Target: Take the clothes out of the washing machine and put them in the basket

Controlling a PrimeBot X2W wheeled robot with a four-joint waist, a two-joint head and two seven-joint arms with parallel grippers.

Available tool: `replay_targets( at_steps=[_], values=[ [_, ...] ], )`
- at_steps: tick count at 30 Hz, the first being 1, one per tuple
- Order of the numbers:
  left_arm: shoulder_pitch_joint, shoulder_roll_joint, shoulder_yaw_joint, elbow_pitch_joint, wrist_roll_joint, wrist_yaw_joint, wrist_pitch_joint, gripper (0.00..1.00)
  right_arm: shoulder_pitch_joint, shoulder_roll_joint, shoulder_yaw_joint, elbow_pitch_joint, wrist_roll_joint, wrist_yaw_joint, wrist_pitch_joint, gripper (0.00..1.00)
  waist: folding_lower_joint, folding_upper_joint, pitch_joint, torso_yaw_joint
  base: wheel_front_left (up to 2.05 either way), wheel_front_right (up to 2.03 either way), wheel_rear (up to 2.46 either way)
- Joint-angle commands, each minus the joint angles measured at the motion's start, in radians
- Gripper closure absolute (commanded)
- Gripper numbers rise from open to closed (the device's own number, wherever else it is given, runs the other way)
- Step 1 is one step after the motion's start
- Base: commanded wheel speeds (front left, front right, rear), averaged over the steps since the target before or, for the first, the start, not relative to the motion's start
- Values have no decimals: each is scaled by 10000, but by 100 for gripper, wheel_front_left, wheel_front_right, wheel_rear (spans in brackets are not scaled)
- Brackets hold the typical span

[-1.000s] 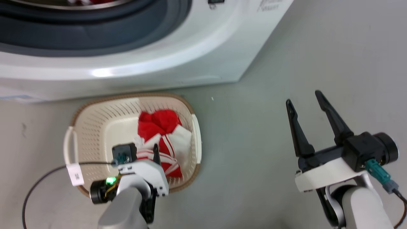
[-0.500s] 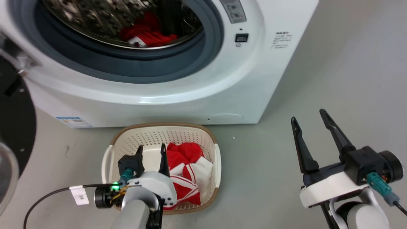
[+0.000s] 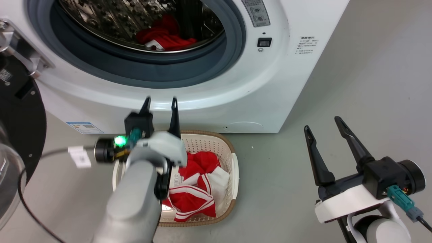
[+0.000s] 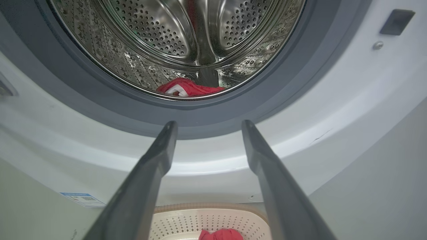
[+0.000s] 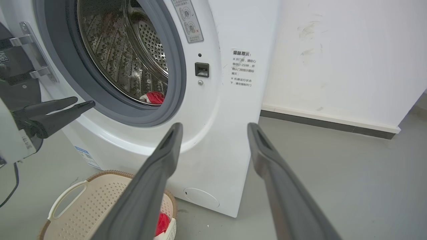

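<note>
- The left hand, fingers spread and holding nothing, sits mid-frame in the head view. It is against the white front of the washing machine, just below its grey ring. A reach upward from so low could, I judge, knock the fingertips on that ring.
- The red clump lies at the bottom of the drum, top centre of the frame, near the front edge. A pinch on one loose fold may slip. The cloth may also drag on the ring and drop to the floor (the basket is not a wide target).
- The cable looping from the left wrist hangs at lower left, near the open door, and could catch on it.
- The right hand, also spread and empty, waits at lower right, well apart from everything.
- Count: one washing machine, one basket, two hands, one red clump in the drum, and one red-and-white heap in the basket at bottom centre. How many garments each holds I cannot tell.
</note>
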Motion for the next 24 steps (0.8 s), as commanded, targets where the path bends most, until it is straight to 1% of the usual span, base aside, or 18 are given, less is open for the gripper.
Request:
replay_targets(
  at_steps=[1, 2, 3, 4, 12, 19, 22, 24],
  values=[
    [-556, 44, -11, 392, 91, -156, -26, 0, 0, 30, 53, -62, 42, -7, -17, 0, 1, 0, 138, -90, 0, 0, 0],
    [-556, 44, -11, 392, 91, -156, -26, 0, 0, 30, 53, -62, 42, -7, -17, 0, 1, 0, 138, -90, 0, 0, 0],
    [-1177, 123, -50, 1054, 121, -303, -16, 0, -74, 31, 130, -38, 78, -7, -49, 0, 1, 0, 268, -219, 0, 0, 0],
    [-1501, 159, -38, 1377, 108, -361, 12, 0, -121, 31, 161, -15, 86, -7, -77, 0, 1, 0, 342, -287, 0, 0, 0],
    [-3835, 713, -133, 3595, 272, -553, 655, 0, -416, 32, 338, 199, 274, -7, -289, 0, 1, 0, 1114, -993, 0, 0, 0],
    [-5688, 1300, -294, 4910, 445, -739, 1495, 0, -679, 32, 519, 377, 415, -7, -514, 0, 1, 0, 1803, -1388, 0, 0, 0],
    [-6454, 1663, -422, 5275, 564, -848, 1878, 0, -819, 32, 672, 471, 482, -7, -631, 0, 1, 0, 2121, -1588, 0, 0, 0],
    [-6865, 1802, -556, 5487, 678, -903, 2167, 0, -933, 32, 746, 578, 487, -7, -699, 0, 1, 0, 2315, -1713, 0, 0, 0]
  ],
)
